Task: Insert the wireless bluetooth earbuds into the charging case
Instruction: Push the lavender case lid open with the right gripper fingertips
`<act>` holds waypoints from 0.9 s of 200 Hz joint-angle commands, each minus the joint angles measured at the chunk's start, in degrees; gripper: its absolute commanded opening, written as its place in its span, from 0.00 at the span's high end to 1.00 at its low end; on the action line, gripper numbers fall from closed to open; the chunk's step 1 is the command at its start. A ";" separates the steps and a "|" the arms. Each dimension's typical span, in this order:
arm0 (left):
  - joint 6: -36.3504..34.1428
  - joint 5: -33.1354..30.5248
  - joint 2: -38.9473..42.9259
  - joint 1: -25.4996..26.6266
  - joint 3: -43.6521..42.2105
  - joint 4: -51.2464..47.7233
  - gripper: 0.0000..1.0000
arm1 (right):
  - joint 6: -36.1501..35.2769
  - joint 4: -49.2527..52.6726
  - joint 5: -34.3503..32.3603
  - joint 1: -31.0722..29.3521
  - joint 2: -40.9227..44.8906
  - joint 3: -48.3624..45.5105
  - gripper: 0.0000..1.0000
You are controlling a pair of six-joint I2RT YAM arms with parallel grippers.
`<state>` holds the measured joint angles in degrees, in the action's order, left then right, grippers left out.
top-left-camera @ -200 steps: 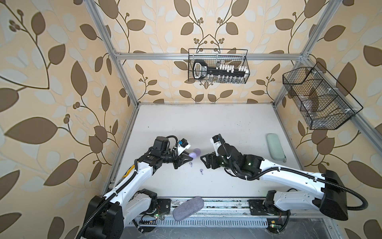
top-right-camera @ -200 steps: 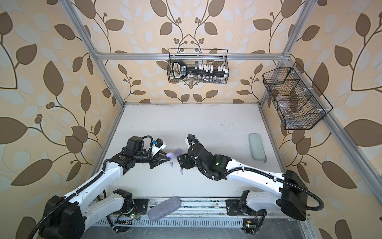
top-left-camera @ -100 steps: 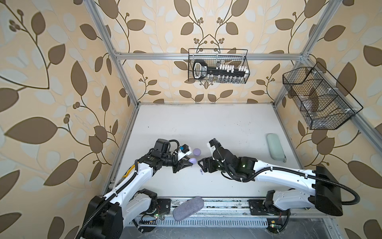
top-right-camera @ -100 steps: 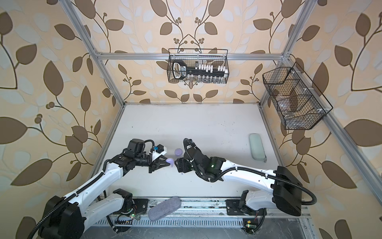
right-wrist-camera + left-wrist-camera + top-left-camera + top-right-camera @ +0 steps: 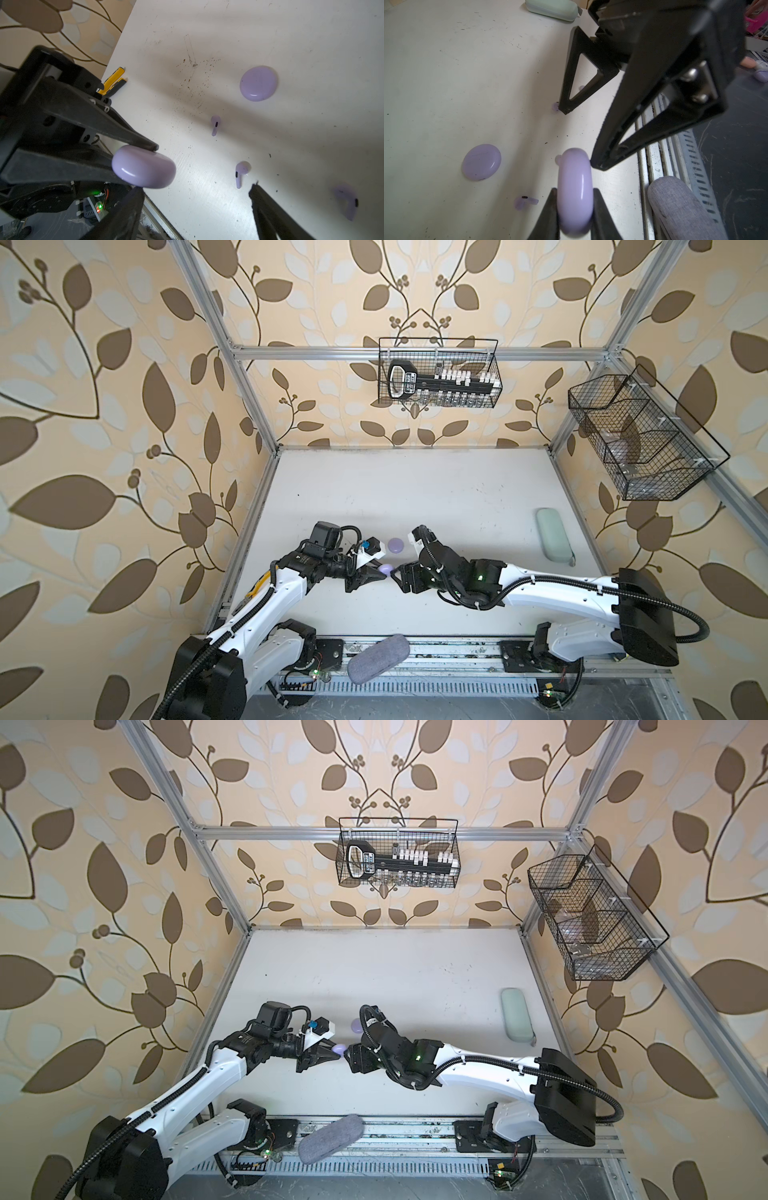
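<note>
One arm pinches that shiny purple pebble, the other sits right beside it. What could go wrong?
The glossy, rounded lavender charging case is pinched only at the left gripper's tips; a nudge from the open right gripper beside it might pop it loose.
One of its fingers stands next to a tiny pale-lavender earbud on the white table and might flick it away.

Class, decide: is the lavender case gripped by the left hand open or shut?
Shut: the held case is one smooth rounded shell, no lid raised.
</note>
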<state>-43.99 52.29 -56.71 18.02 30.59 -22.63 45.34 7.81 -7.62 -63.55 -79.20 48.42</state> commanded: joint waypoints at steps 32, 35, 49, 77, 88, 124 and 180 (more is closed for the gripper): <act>-3.29 3.43 -0.42 1.22 2.36 -2.74 0.98 | 1.25 -1.22 -0.42 -0.44 -1.13 0.42 0.19; -3.30 3.39 -0.42 1.23 2.29 -2.72 0.98 | 1.24 -1.22 -0.44 -0.44 -1.13 0.41 0.19; -3.45 3.34 -0.51 1.40 2.38 -2.87 0.97 | 1.08 -1.05 -0.44 -0.26 -1.13 0.36 0.19; -3.47 3.04 -0.51 1.66 2.49 -2.92 0.97 | 0.71 -0.99 -0.21 0.52 -0.96 0.27 0.19; -3.47 2.91 -0.60 1.75 2.53 -2.93 0.97 | 0.54 -1.04 -0.05 0.81 -0.88 0.36 0.19; -3.45 2.62 -0.82 2.09 2.64 -2.94 0.97 | 0.02 -1.12 0.50 2.32 -0.29 0.54 0.19; -3.41 2.30 -0.64 2.37 2.60 -2.92 0.97 | -0.43 -1.41 1.20 4.12 0.06 0.43 0.19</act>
<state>-46.26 51.48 -57.74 19.68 31.09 -24.91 45.12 6.96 -5.54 -60.10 -79.57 48.42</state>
